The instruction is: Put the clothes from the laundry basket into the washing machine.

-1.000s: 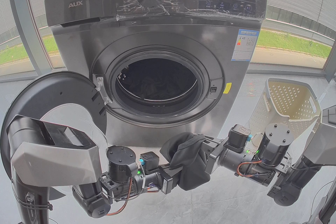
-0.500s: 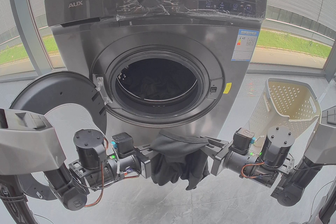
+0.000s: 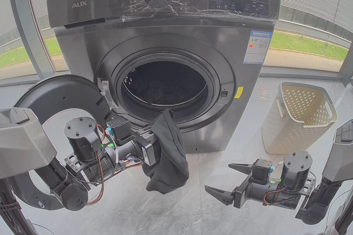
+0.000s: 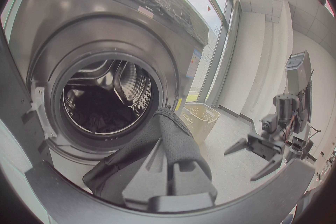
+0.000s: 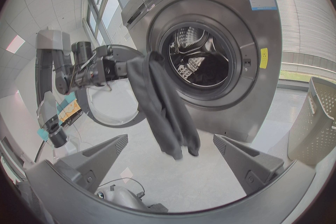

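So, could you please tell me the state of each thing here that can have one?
washing machine door: wide open.
drum: holding dark clothes.
left hand: shut on the dark garment.
dark garment: hanging from the left hand, outside the drum.
right hand: open, empty.
laundry basket: upright on the floor, no clothes visible inside.
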